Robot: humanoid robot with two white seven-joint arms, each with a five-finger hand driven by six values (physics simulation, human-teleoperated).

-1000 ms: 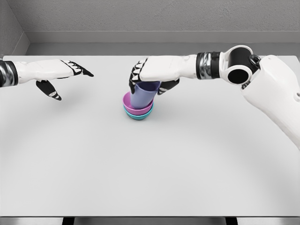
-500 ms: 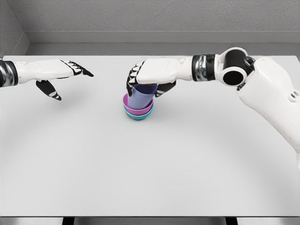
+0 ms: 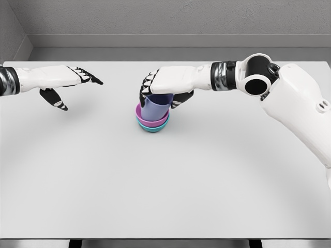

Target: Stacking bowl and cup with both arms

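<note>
A pink bowl (image 3: 162, 122) sits nested in a teal bowl (image 3: 153, 129) near the middle of the white table (image 3: 165, 181). A lavender cup (image 3: 156, 108) stands nearly upright inside the pink bowl. My right hand (image 3: 164, 87) reaches in from the right and is shut on the cup's upper part, fingers wrapped over its rim. My left hand (image 3: 72, 82) hovers over the table's far left, open and holding nothing.
The grey back wall runs behind the table's far edge. My right forearm and elbow (image 3: 256, 75) stretch across the right rear of the table.
The right hand has lowered the cup from a tilt to nearly upright, deeper into the pink bowl. The left arm has not moved.
</note>
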